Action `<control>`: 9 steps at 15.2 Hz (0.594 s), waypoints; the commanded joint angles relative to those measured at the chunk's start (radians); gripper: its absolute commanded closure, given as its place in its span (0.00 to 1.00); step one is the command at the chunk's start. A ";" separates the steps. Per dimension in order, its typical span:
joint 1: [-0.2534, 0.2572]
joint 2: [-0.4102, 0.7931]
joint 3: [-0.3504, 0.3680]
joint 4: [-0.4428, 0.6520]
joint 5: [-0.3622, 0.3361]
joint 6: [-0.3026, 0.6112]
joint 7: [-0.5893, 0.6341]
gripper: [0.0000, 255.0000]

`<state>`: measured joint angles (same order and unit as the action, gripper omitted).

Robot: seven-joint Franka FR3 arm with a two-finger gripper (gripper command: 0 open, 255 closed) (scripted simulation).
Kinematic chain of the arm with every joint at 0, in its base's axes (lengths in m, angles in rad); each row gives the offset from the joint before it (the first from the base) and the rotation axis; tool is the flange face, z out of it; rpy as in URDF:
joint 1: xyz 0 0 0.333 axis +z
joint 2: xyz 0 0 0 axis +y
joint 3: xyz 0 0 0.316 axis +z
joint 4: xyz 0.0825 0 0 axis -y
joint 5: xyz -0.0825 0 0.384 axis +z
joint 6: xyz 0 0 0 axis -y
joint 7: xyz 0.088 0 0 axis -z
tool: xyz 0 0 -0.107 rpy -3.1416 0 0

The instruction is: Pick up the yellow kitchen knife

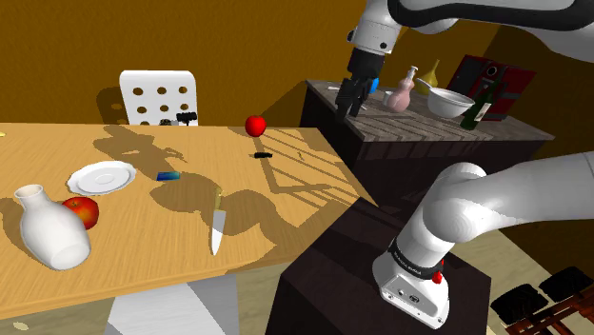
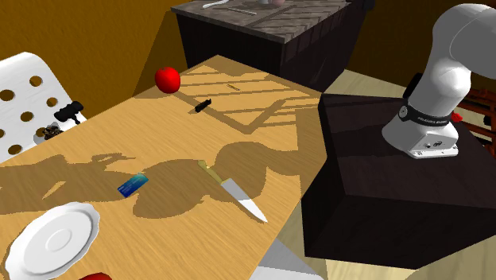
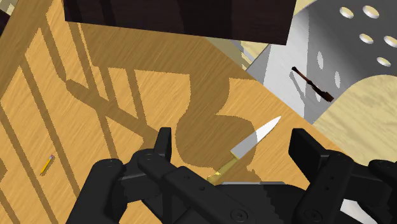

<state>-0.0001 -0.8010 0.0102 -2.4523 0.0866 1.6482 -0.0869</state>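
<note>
presently, yellow-handled knife flat on surface, shoulder view's lower left, unheld; pincer apart, upper middle, clear for descent.

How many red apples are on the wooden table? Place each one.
2. The far apple sits far back on the table; the second apple lies beside the white vase, near the plate. Another could hide behind that vase.

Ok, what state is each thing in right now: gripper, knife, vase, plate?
Gripper: open, holding nothing, raised above the table.
Knife: lying flat on the table, not gripped.
White vase: standing upright.
Plate: flat on the table, empty.
</note>
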 commanded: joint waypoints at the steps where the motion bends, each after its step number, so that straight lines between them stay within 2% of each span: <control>1: 0.000 0.000 0.000 0.000 0.000 0.000 0.000 0.00; 9: 0.017 0.179 0.100 -0.093 0.053 0.293 0.109 0.00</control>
<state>0.0132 -0.6512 0.0933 -2.5383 0.1309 1.8998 0.0031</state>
